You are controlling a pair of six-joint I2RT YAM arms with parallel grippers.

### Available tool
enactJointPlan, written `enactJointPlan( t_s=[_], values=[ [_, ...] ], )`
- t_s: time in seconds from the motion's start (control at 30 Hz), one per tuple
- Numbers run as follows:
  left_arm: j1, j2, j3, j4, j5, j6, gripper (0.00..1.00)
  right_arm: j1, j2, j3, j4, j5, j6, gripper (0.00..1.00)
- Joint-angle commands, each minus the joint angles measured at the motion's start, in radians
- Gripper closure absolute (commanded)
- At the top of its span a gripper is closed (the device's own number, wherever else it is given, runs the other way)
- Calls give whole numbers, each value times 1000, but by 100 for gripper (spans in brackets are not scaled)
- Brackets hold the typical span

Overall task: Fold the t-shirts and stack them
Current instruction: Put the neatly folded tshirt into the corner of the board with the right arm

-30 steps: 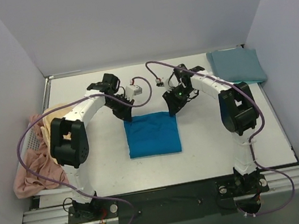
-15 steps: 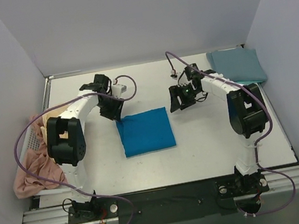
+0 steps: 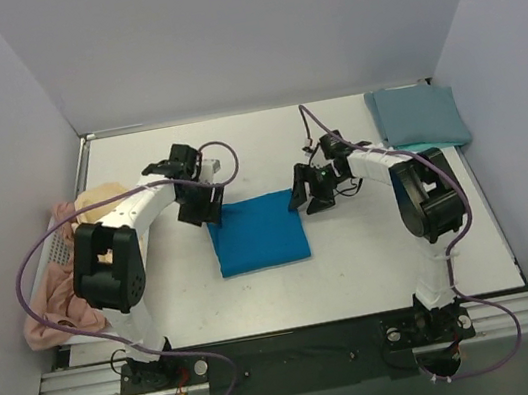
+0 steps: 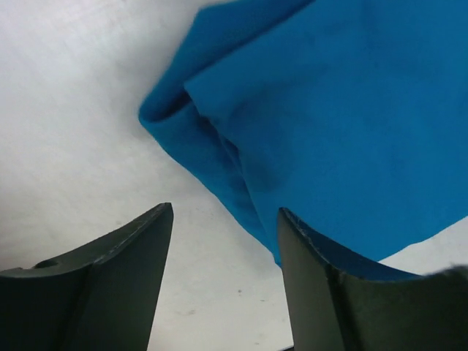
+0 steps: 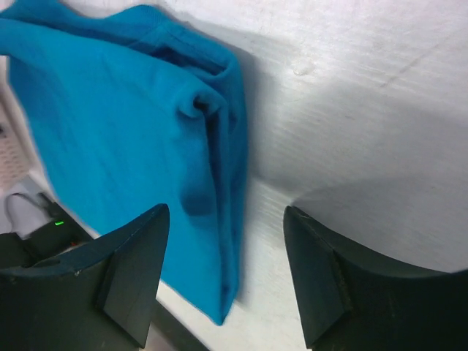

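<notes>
Two claws sit at the far corners of the blue shirt (image 3: pixel 258 232), and both are open. The blue shirt lies in the middle of the desk (image 3: pixel 376 260). It is folded into a flat shape that is almost square. The cloth is soft, bright and plain, with thick puffy folds at its edges.

The left claw (image 3: pixel 211 213) is at the far left corner of the blue shirt. Its two dark fingers (image 4: pixel 124 270) are spread quite wide. In the left wrist view, the folded edge of the shirt runs down into the gap, close to one finger. The claw holds nothing. I cannot tell if that finger touches the cloth.

The right claw (image 3: pixel 308 202) is at the far right corner of the blue shirt. Its fingers (image 5: pixel 124 270) are spread wide too. The side edge of the shirt lies in the gap between them. This claw holds nothing.

A teal shirt (image 3: pixel 420 117) lies folded flat in the far right corner of the desk, well apart from the blue one. A pink shirt (image 3: pixel 54 304) lies in a crumpled heap at the left edge. A pale yellow-orange shirt (image 3: pixel 97 200) is bunched up just beside it. The desk is white, flat and smooth. Purple cables (image 3: pixel 35 251) loop around each arm.
</notes>
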Motion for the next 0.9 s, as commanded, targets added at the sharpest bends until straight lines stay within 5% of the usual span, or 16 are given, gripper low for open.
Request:
enactJointPlan(
  t_s=[0.0,0.17,0.27,0.4,0.6,0.73,0.8,0.87],
  values=[
    [50,18,-96,41,105,-169,29,15,66,-29,64,-96,125,41],
    [50,81,-133,151,171,-243,29,50,135,-26,92,-148,142,42],
    [58,101,-155,171,168,-252,70,53,160,-60,142,-164,182,45],
    [76,108,-159,180,179,-247,96,36,180,-95,231,-193,241,50],
    [76,113,-165,188,191,-251,100,38,221,-58,232,-220,251,57],
    [76,118,-162,193,200,-246,100,33,227,-46,233,-237,254,77],
    [76,119,-150,193,213,-235,100,27,226,-34,230,-249,248,98],
    [75,118,-110,177,211,-209,86,18,223,-5,209,-253,225,100]
  ],
)
